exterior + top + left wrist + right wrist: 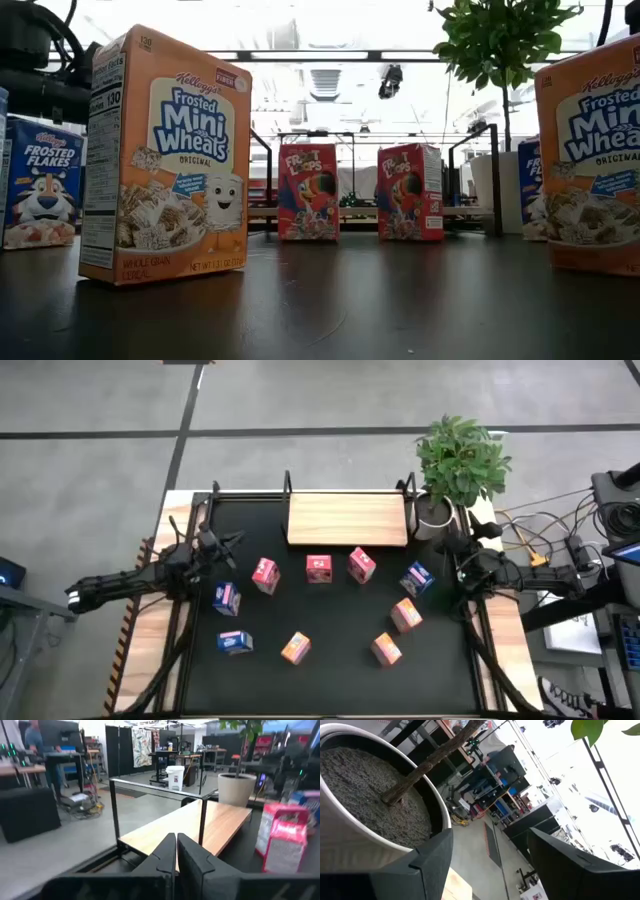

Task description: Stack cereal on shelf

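Note:
The light-wood shelf (347, 520) with its thin black frame lies at the table's far middle; it also shows in the left wrist view (200, 827). Nine small cereal boxes stand on the black table: three red (319, 568), three blue (227, 597) and three orange (295, 648). In the low view an orange box (165, 155) stands nearest, with two red boxes (308, 192) behind it. My left gripper (228, 542) is shut and empty above the table's left side, pointing toward the shelf (176, 845). My right gripper (465, 548) is open and empty at the right, facing the plant pot (490, 855).
A potted plant (455, 465) in a white pot (370, 815) stands at the far right corner beside the shelf. Cables and gear (560, 550) lie off the table's right edge. A person (35, 740) is in the room far behind.

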Robot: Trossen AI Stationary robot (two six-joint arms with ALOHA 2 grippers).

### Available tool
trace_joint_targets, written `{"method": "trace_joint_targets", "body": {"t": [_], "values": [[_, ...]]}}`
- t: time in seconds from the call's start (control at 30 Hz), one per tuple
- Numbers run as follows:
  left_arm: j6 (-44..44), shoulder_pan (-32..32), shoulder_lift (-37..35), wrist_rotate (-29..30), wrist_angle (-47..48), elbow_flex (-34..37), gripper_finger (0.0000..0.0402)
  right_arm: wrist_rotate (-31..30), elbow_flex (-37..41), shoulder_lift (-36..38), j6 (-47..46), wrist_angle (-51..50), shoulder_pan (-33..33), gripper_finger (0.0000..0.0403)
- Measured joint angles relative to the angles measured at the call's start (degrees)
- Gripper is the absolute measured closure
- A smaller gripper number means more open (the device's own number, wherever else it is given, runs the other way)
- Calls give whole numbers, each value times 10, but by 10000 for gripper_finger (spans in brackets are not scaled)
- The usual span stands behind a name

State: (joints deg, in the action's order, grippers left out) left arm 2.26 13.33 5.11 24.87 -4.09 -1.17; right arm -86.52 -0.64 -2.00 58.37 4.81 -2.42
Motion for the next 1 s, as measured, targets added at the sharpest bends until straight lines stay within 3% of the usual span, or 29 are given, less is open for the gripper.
{"method": "trace_joint_targets", "body": {"t": [0.4,0.47,0.53,0.63,0.67,0.8,1.0], "values": [[30,0,0,0,-3,0,402,10,0,0,6,3,0,158],[30,0,0,0,-3,0,402,20,0,0,-91,6,0,158],[30,0,0,0,-3,0,402,51,0,0,-269,7,0,158],[30,0,0,0,-3,0,402,144,0,0,-571,11,0,158],[30,0,0,0,-3,0,402,164,0,0,-629,3,0,158],[30,0,0,0,-4,0,402,183,0,0,-691,-17,0,158],[31,0,0,0,-9,0,402,184,0,0,-637,-16,0,158]]}}
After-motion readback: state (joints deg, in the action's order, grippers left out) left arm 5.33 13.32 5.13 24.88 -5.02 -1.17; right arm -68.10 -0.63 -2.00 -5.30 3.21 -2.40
